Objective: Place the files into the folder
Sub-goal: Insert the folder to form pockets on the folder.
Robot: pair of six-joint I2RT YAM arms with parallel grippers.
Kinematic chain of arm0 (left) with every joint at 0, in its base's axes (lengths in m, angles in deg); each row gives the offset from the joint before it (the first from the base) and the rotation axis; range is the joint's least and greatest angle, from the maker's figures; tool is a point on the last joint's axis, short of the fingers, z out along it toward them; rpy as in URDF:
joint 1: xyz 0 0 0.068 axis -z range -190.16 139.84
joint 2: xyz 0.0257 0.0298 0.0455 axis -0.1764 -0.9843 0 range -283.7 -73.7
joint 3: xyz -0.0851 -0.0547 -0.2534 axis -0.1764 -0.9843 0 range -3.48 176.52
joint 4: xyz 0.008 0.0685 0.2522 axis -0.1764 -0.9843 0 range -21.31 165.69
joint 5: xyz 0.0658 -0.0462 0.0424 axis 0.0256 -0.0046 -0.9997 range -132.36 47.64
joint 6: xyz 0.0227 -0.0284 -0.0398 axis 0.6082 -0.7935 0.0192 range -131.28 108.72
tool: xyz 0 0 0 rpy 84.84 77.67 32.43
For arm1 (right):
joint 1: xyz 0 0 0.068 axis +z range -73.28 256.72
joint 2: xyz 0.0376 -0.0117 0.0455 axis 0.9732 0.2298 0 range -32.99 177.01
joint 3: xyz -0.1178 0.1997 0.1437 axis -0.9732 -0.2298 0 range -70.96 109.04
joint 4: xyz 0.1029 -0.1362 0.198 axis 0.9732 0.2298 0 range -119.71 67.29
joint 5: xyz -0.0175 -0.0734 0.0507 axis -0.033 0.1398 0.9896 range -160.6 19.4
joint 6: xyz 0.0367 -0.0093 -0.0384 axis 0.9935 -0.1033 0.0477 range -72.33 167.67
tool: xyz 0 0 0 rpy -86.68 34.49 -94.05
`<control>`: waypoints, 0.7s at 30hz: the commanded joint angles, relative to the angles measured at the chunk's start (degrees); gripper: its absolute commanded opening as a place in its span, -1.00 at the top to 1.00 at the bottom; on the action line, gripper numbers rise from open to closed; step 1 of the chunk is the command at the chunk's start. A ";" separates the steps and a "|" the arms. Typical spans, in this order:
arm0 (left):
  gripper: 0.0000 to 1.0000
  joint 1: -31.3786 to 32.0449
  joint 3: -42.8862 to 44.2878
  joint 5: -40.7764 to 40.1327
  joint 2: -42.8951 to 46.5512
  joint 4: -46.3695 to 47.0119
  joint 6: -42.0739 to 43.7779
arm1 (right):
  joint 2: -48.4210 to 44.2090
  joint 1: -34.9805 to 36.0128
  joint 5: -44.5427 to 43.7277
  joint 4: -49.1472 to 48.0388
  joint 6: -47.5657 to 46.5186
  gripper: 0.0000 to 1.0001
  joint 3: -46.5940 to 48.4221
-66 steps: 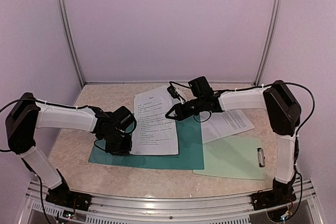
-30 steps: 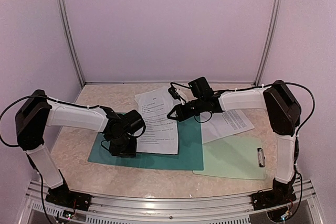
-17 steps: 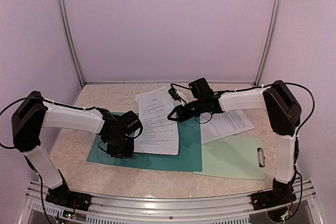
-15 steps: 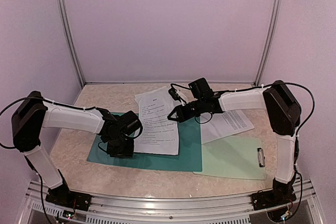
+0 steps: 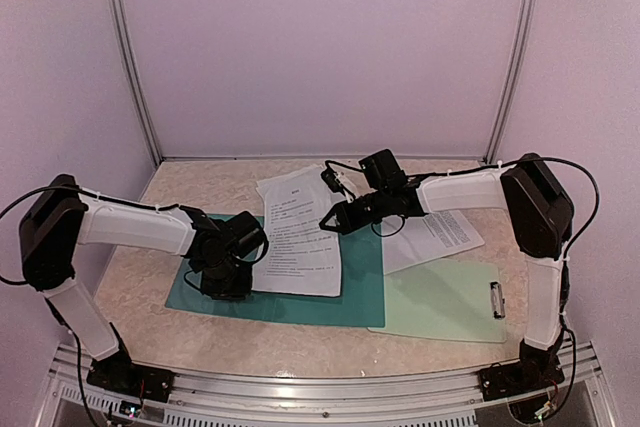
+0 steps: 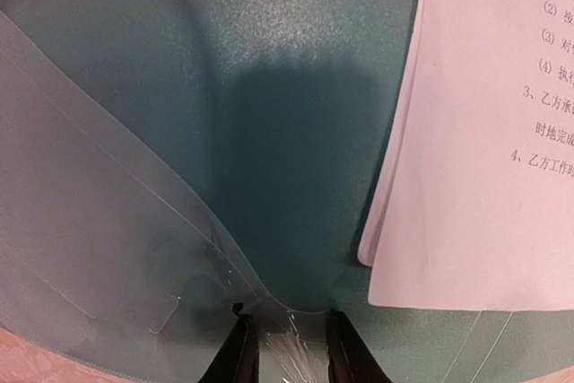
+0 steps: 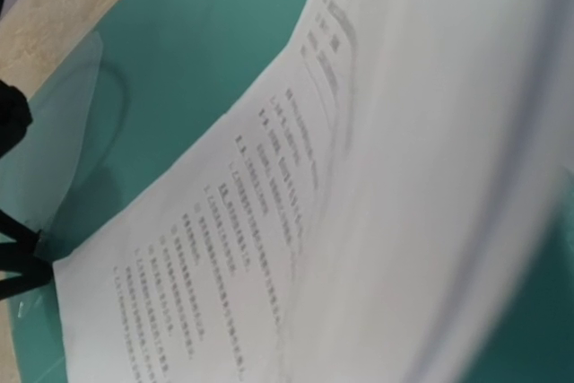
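The dark teal folder [image 5: 360,282] lies flat mid-table, its clear plastic cover [image 6: 99,248] bowing up at the left end. My left gripper [image 5: 228,282] is low over that end. In the left wrist view its jaws [image 6: 293,325] stand narrowly open, and the cover's curled edge runs between them. The files [image 5: 295,237], white printed sheets, rest on the folder. My right gripper [image 5: 328,219] is shut on their right edge, which lifts and curves toward the right wrist camera [image 7: 296,221] and hides the fingers there. One more printed sheet [image 5: 440,235] lies under the right forearm.
A pale mint clipboard [image 5: 440,302] with a metal clip [image 5: 497,299] lies at the front right, overlapping the folder's right edge. Pale walls and metal posts enclose the table on three sides. Both arm bases stand at the near rail.
My left gripper has slid slightly left along the folder's left end, and its jaws have stayed narrowly open round the clear cover's edge. The right arm and the sheets have stayed still.
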 commanded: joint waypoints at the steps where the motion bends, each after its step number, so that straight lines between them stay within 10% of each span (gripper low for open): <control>1: 0.55 -0.27 -2.38 0.95 -0.58 -1.19 -0.39 | -1.93 -0.15 -0.01 1.17 -0.34 1.00 -0.92; 21: 0.98 0.24 -1.10 0.80 1.20 0.15 -0.72 | -0.20 1.87 0.30 2.49 -1.66 1.00 0.41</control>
